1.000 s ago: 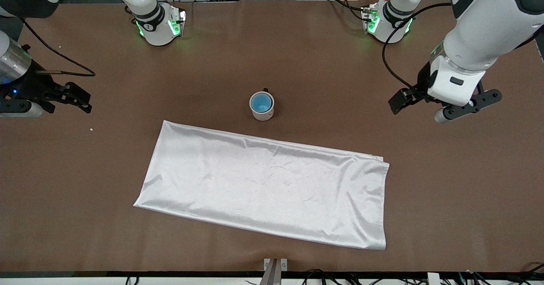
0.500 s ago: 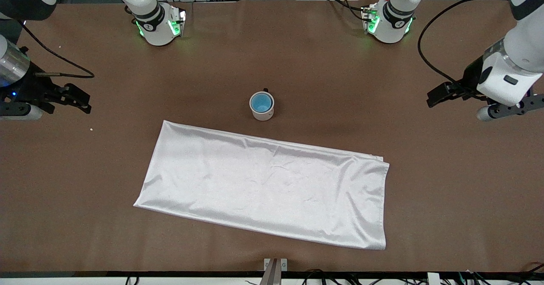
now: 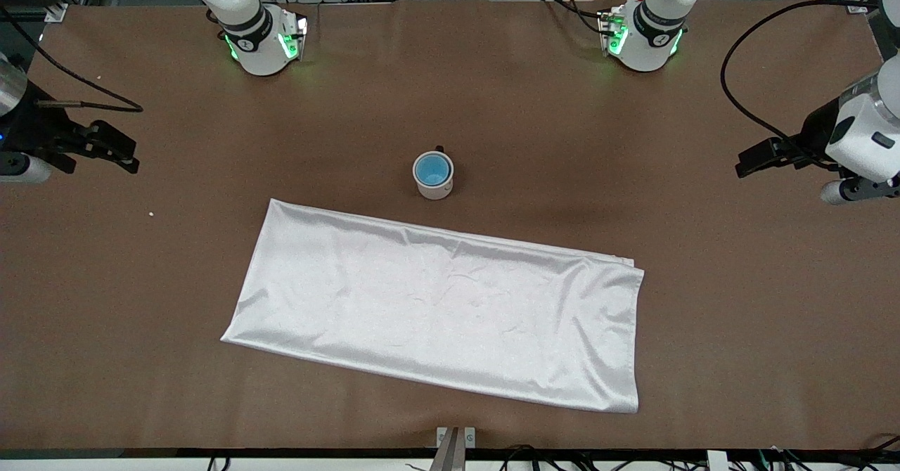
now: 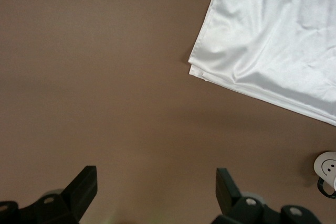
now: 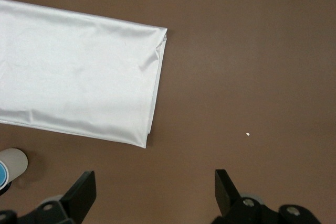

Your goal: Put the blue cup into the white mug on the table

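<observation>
At the edge nearest the front camera a small metal bracket (image 3: 455,440) and loose cables show, partly cut off. The table (image 3: 738,330) is covered in plain brown felt. On it lies a white cloth (image 3: 436,309), folded flat and set at a slant. Just farther from the camera than the cloth stands the white mug (image 3: 434,176), with the blue cup (image 3: 431,169) inside it — only the cup's blue inside shows, and of the mug's black handle only a tip. A tiny white crumb (image 3: 151,213) lies toward the right arm's end. The left gripper (image 3: 794,169) hangs over bare felt at its end of the table, fingers apart and empty — half cut off at the frame edge. The right gripper (image 3: 84,151) waits likewise, fingers spread, empty. Farthest off are the two arm bases, then dim racks and wiring, too dark to make out.
</observation>
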`<state>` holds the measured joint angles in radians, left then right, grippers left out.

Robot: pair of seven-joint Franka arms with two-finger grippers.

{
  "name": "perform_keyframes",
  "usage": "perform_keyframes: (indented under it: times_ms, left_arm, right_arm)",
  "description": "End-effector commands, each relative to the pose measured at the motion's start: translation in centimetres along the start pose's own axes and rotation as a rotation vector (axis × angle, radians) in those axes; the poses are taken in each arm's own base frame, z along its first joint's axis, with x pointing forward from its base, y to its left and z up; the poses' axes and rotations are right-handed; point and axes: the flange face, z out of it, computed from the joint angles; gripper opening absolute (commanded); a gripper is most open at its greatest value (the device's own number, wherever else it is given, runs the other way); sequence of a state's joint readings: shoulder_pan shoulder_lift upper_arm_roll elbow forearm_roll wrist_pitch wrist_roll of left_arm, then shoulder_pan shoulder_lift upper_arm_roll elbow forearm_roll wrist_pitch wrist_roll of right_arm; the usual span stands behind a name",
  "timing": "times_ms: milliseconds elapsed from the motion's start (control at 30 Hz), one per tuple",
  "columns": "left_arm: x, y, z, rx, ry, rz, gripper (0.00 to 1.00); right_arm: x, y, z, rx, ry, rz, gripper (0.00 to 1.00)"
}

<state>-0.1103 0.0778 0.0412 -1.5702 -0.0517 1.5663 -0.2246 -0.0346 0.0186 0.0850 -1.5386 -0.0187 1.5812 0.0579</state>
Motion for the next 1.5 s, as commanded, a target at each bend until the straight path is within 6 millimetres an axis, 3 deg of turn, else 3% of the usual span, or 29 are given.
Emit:
perform_keyframes:
  times_ms: [0, 267, 600, 1033, 1333, 1467]
  left_arm:
    - [-1.0, 0.0, 0.0, -0.012, -0.013, 0.024, 1.0]
    - [-4.5, -0.1, 1.0, -0.005, 0.015, 0.043, 1.0]
    - [-7.6, 0.8, -2.3, 0.038, 0.106, 0.087, 1.0]
    - [-6.3, 0.9, -4.2, 0.039, 0.148, 0.144, 1.0]
    - [-3.6, 1.0, -5.4, 0.037, 0.175, 0.168, 1.0]
    - [-3.3, 1.0, -5.7, 0.036, 0.181, 0.187, 1.0]
  right_arm:
    - [-0.1, -0.2, -0.8, 0.004, -0.026, -0.013, 1.0]
    - [-0.3, -0.2, -1.0, 0.003, -0.033, -0.015, 1.0]
    - [-0.3, -0.1, -1.0, 0.003, -0.033, -0.015, 1.0]
    - [-0.3, -0.1, -0.6, 0.003, -0.041, -0.015, 1.0]
    - [-0.2, 0.0, -0.5, 0.003, -0.046, -0.015, 1.0]
    - [-0.3, 0.0, -0.4, 0.003, -0.047, -0.015, 1.0]
